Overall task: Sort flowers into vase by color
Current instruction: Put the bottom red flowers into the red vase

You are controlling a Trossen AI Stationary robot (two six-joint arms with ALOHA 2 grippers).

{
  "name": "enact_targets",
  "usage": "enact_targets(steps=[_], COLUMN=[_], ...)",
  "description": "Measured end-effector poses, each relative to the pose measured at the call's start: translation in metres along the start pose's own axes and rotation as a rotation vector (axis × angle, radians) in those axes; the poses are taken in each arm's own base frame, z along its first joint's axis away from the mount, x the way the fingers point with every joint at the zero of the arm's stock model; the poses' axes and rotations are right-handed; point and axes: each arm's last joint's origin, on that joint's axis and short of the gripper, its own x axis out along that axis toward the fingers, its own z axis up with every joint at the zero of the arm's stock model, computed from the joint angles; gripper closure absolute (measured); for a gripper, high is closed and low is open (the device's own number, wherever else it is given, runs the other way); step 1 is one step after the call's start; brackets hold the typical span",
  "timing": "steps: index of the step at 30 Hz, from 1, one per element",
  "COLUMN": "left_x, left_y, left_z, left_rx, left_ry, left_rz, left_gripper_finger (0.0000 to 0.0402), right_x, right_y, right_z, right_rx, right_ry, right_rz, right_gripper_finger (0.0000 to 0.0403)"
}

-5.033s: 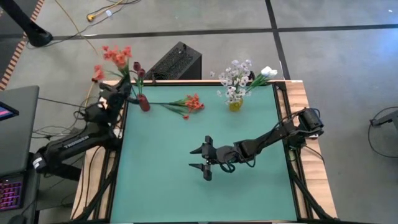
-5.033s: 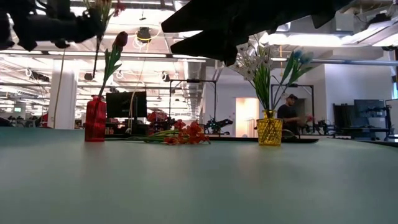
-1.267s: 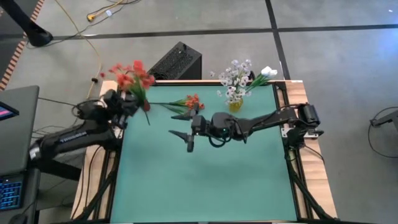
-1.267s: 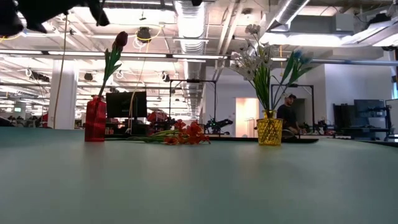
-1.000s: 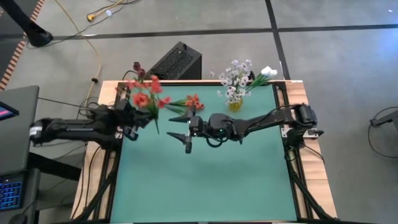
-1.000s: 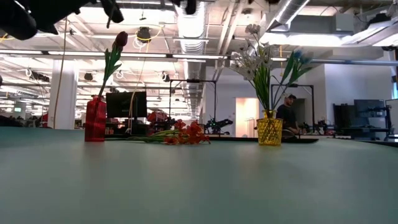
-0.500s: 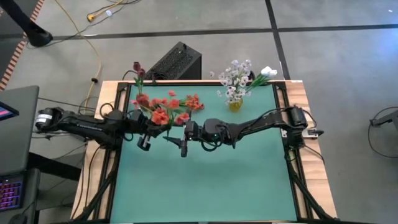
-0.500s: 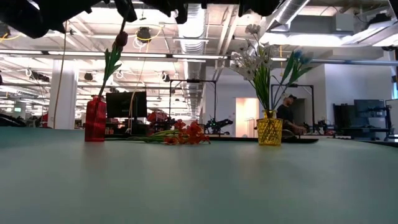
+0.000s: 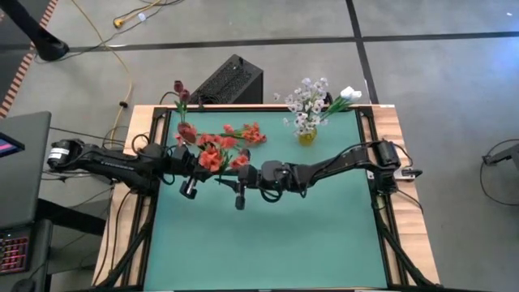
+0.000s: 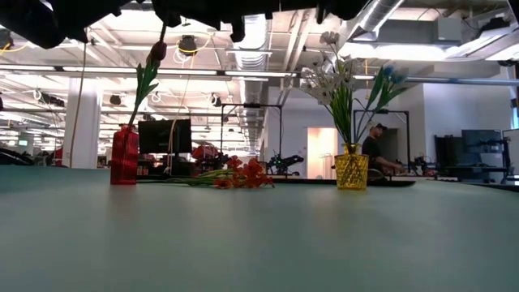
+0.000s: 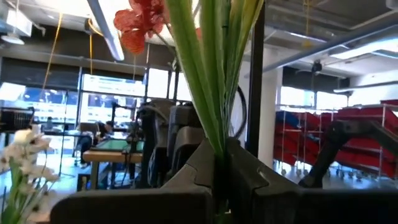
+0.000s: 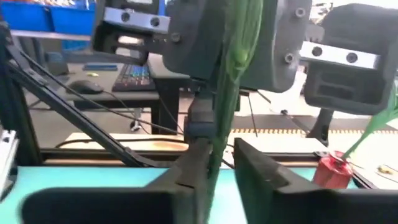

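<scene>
Handover, we judge: left claw clamps the red-orange flower bunch above the surface, right claw nearly closed around the stems, so we'd firm that grip before releasing.

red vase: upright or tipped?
Upright. The red vase stands on the table in the low view, with dark red buds rising straight from it.

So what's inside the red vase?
The red vase holds dark red flowers with at least two buds. Their lower ends are hidden inside, so what else is in there cannot be seen.
</scene>
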Motion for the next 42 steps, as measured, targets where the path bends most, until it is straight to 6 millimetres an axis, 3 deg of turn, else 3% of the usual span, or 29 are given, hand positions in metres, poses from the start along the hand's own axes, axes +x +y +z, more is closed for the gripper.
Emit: enact_targets(steps=[4,13,28,42], left_x=[0.0,0.0,-0.013,-0.034], left_y=[0.0,0.0,0.006,0.007], left_z=[-0.003,-0.006,-0.009,0.005], left_rx=[-0.005,0.005,-0.012,0.033], left_ry=[0.03,0.063,0.258,0.347], left_rz=[-0.005,-0.021,-0.035,-0.041], left_gripper_finger=[0.0401,0.0396,0.0193,0.0176], right_x=[-0.001,-0.003,-0.006,-0.005], right_y=[0.005,0.012,0.019,0.014], right_z=[-0.002,-0.004,-0.009,-0.009], right_rx=[-0.021,-0.037,0.003,0.033], right_ry=[0.02,0.051,0.102,0.103], right_rz=[0.002,-0.028,-0.025,-0.035], right_gripper_finger=[0.0362,0.0365,0.0363,0.036])
